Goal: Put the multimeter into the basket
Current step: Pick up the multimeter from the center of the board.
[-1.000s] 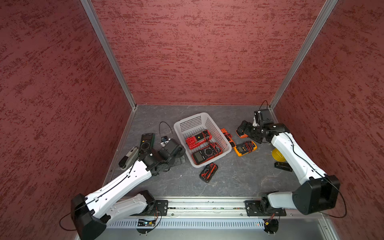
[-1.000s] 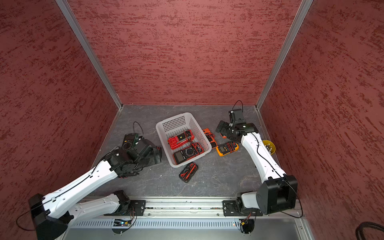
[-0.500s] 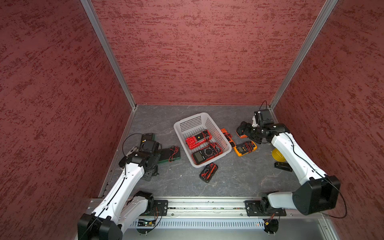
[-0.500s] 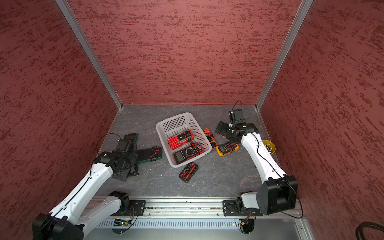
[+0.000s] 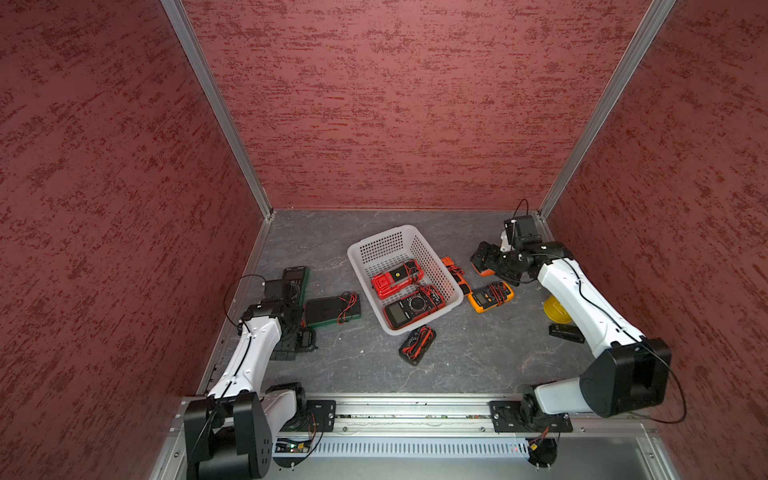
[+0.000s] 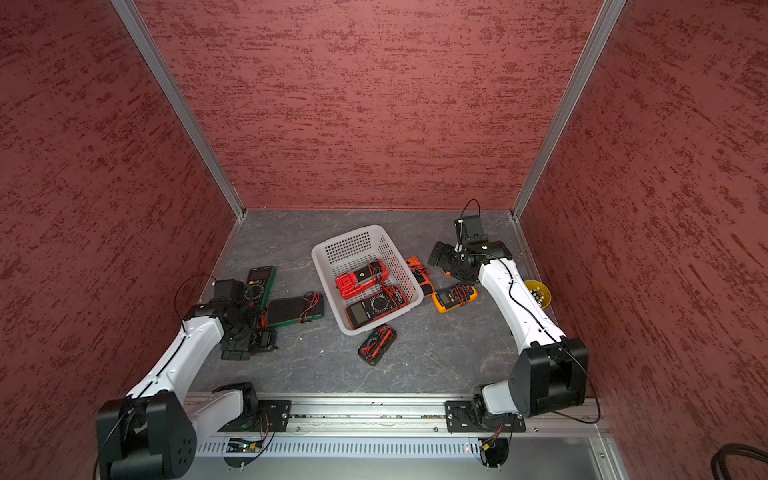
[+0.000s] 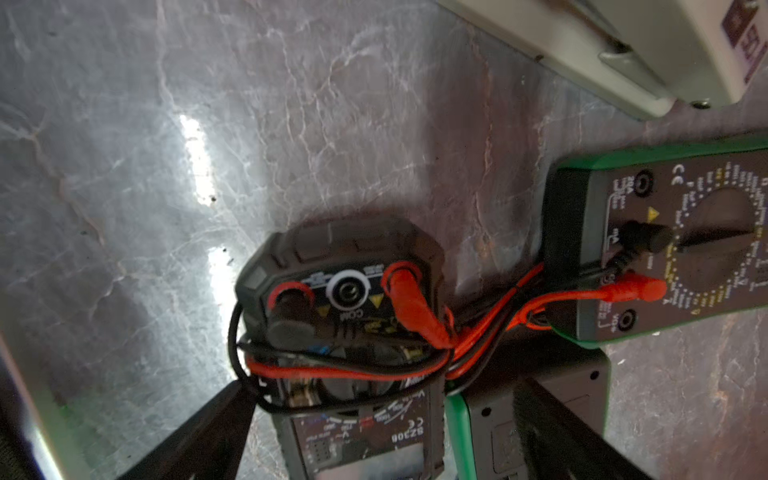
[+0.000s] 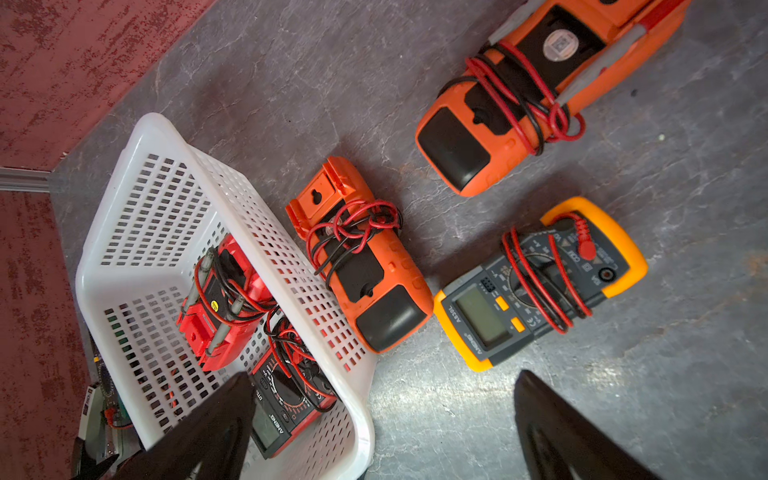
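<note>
Watch the leads (image 7: 490,320). You're lining the left hand (image 7: 380,399) up on the small black multimeter (image 7: 340,291), and its red/black wires are running tangled into the green multimeter (image 7: 665,249) just beside it. Lift now and you're prob. dragging the green one along, or snagging a wire on a finger. A face-down green-edged meter (image 5: 332,309) is crowding the same spot.

Left hand is standing wide apart, straddling the black meter w/ nothing gripped; can't tell if a finger is touching it. That meter is lying on the surface (image 7: 124,124), well apart from the basket (image 5: 382,245), which is holding two meters. Right hand (image 8: 384,376) is hovering wide apart & empty near the yellow multimeter (image 8: 540,282).
</note>
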